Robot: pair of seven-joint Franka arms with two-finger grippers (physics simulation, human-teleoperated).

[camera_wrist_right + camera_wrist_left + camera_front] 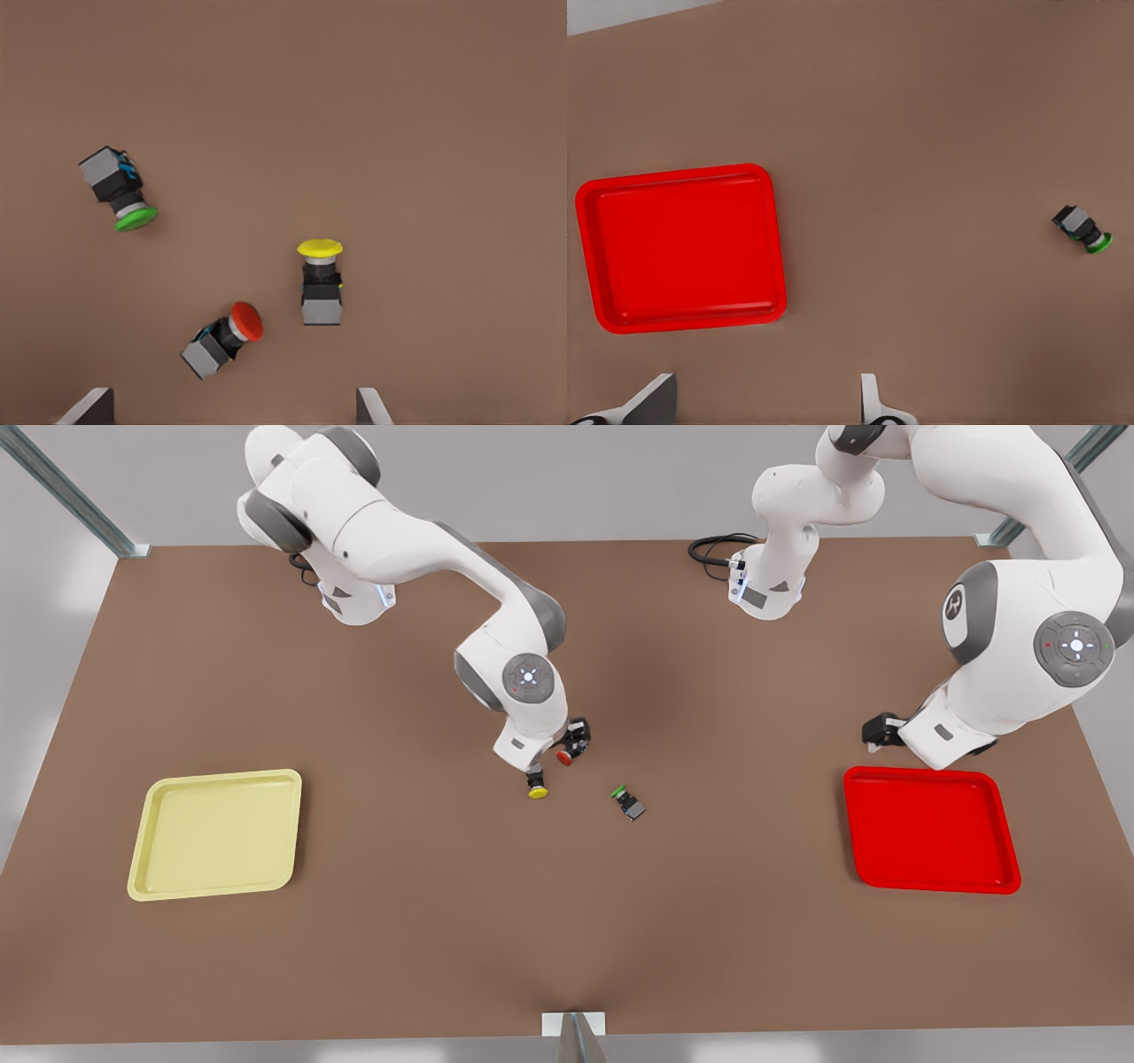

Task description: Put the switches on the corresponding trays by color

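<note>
— The surface? And where are the switches?
— A brown table (pixel 372 957). Mid-table lie the yellow switch (pixel 537 786) and, just beside it at two o'clock, the red switch (pixel 564 757); the green switch (pixel 629 802) lies near at four o'clock.
— Trays?
— The yellow tray (pixel 215 834) sits at nine o'clock, the red tray (pixel 928 829) at three, both well apart from the switches.
— Grippers?
— The right gripper (pixel 232 409) hangs over the switches, jaws apart, holding nothing. The left gripper (pixel 760 405) waits beside the red tray, jaws apart.
</note>
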